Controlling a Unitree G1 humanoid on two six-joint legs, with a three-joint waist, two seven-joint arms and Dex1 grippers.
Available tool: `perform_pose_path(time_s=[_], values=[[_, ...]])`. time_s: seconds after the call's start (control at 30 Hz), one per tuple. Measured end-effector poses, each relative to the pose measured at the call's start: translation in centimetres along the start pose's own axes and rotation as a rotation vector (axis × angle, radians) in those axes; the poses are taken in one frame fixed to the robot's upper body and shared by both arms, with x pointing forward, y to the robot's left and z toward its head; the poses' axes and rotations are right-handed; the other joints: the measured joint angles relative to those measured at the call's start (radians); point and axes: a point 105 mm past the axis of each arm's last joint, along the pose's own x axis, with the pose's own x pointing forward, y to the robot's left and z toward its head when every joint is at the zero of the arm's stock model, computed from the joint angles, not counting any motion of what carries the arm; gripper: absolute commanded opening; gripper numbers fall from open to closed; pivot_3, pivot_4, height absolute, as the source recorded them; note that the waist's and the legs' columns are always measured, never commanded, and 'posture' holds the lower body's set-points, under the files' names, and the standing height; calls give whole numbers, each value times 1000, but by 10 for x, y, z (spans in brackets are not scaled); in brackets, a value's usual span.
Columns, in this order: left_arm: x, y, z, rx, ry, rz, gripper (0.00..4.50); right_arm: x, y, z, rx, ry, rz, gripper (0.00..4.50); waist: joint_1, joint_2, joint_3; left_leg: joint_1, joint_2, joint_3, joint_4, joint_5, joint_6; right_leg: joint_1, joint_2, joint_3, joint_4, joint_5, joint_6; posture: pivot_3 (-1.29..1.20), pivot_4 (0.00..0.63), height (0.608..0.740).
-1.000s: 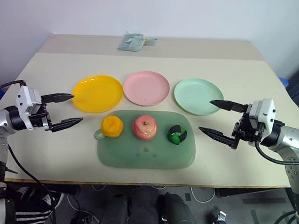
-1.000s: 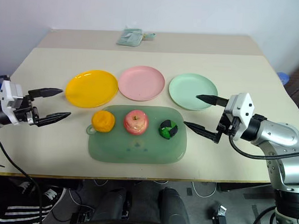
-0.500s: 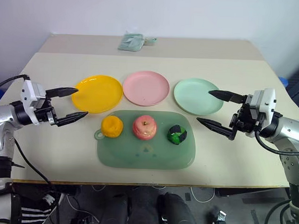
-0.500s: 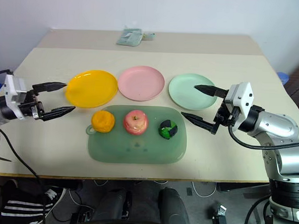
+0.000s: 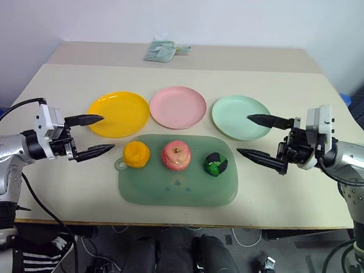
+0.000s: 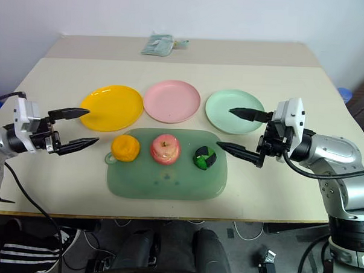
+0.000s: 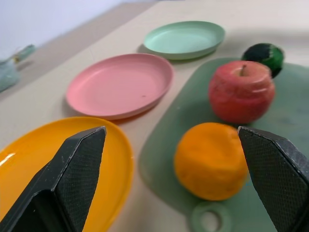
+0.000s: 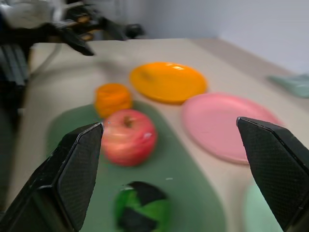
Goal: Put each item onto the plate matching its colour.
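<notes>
Three toy foods, a round orange fruit, red-pink apple and green-and-black lump, are lined along the translucent green mat's far edge; both the left gripper and right gripper are spread wide, empty.

Table bearing a mat at its near middle; orange fruit, apple and lump sitting on the mat in a row, left to right, apart from one another. Three plates lying just behind the mat in a row: left plate, middle plate, right plate. Folded packet lying at the far edge, well behind the plates.
</notes>
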Motion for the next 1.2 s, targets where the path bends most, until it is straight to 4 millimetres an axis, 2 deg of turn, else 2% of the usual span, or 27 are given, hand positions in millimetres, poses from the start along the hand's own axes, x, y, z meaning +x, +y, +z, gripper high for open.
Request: perform_pose_path(time_s=[0.13, 0.3, 0.5, 1.0, 1.03, 1.13, 1.2], values=[[10, -5, -7, -32, 13, -12, 4479, 2, 9, 3, 18, 10, 51, 4500, 0, 0, 0, 1, 0, 0, 1, 0, 0, 1, 0, 0, 0, 0, 0, 0, 150, 740], [28, -14, -21, -29, 85, -58, 4479, 4, 11, 9, -8, 13, 58, 4500, -1, 0, 0, 1, 0, 0, 1, 0, 0, 1, 1, 0, 0, 0, 0, 0, 150, 740], [54, -26, -35, -58, 88, -66, 4479, 9, 13, 17, -33, 17, 66, 4500, 0, 0, 0, 0, 0, 0, 1, 0, 0, 0, 0, 0, 0, 0, 0, 0, 150, 740], [64, -30, -46, -39, 140, -57, 4479, 12, 12, 19, -47, 17, 65, 4500, -1, 0, 0, 0, 0, 0, 1, 0, 0, 0, 1, 0, 0, 0, 0, 0, 150, 740], [64, -30, -47, -41, 142, -56, 3961, 12, 12, 19, -48, 18, 65, 4500, -1, 0, 0, 0, 0, 0, 1, 0, 0, 0, 1, 0, 0, 0, 0, 0, 150, 740], [66, -32, -48, -45, 135, -60, 2957, 12, 12, 19, -52, 17, 64, 4500, 0, 0, 0, 0, 0, 0, 1, 0, 0, 0, 0, 0, 0, 0, 0, 0, 150, 740], [67, -32, -48, -38, 131, -59, 2903, 12, 12, 19, -54, 16, 63, 4500, 0, 0, 0, 0, 0, 0, 1, 0, 0, 0, 0, 0, 0, 0, 0, 0, 150, 740]])
